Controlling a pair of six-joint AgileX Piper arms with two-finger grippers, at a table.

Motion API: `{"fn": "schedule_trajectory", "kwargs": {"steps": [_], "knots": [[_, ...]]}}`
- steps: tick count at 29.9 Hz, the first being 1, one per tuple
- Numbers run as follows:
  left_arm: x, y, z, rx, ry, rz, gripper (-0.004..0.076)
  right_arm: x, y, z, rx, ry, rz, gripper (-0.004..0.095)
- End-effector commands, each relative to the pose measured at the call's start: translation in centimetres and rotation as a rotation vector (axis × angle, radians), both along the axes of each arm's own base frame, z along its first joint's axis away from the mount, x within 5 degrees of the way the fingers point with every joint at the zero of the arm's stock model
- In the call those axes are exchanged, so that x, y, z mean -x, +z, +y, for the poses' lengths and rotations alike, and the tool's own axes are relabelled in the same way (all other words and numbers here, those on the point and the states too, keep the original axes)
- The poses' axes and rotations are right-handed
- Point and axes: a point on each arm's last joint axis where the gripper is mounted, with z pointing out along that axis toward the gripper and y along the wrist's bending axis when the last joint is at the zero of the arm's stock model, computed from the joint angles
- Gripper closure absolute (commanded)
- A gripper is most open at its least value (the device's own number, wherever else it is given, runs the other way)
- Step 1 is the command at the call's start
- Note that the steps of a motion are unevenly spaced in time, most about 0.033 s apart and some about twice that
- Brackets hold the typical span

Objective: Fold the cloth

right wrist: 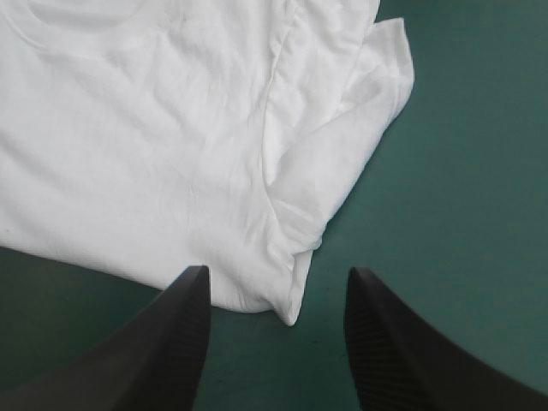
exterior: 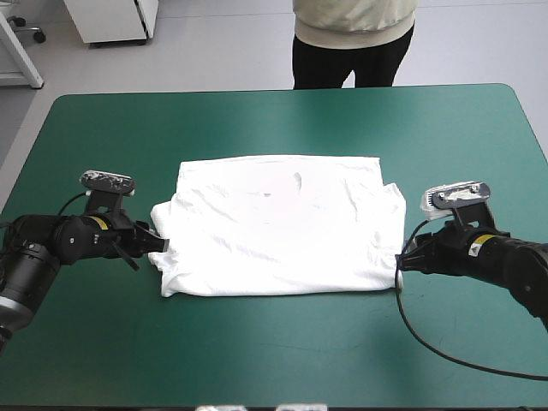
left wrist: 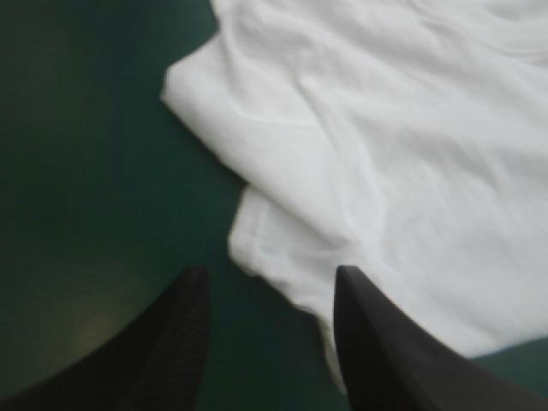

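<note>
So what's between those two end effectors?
The T-shirt, flat, reaching from the left end effector to the right end effector; the high view shows it.

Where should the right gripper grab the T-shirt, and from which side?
Take the T-shirt by its near right corner, coming in low from the right side of the table. The stacked layers end in a point there, just ahead of the open right gripper.

no readable text, labels or signs

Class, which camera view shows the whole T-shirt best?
The high view: the T-shirt lies fully in sight on the table. The left wrist view shows only one side edge, the right only the opposite corner.
</note>
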Motion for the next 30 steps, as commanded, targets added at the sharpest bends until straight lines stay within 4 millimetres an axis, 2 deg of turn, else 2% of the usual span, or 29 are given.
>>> {"fn": "schedule_trajectory", "kwargs": {"steps": [1, 9, 17, 22, 26, 30], "knots": [[-1.5, 1.0, 1.4, -0.021, 0.116, -0.056, 0.0384, 0.1, 2.7, -0.3, -0.009, -0.011, -0.099, 0.0435], [-7.2, -2.0, 3.6, 0.176, 0.255, -0.037, 0.0384, -1.3, 2.3, 0.0, -0.008, -0.012, -0.104, 0.0435], [-12.1, -4.8, 3.7, 0.212, 0.267, 0.021, 0.0384, -2.0, 1.7, 0.3, -0.018, -0.011, -0.069, 0.0435], [-13.7, -6.7, 3.8, 0.210, 0.271, 0.072, 0.0384, -2.0, 1.8, 0.4, -0.027, -0.011, -0.069, 0.0435], [-14.3, -8.6, 3.7, 0.210, 0.260, 0.134, 0.0386, -2.0, 1.8, 0.4, -0.030, -0.012, -0.079, 0.0435], [-14.6, -9.4, 3.1, 0.259, 0.225, 0.156, 0.0391, -2.2, 1.8, 0.4, -0.033, -0.014, -0.085, 0.0435]]}}
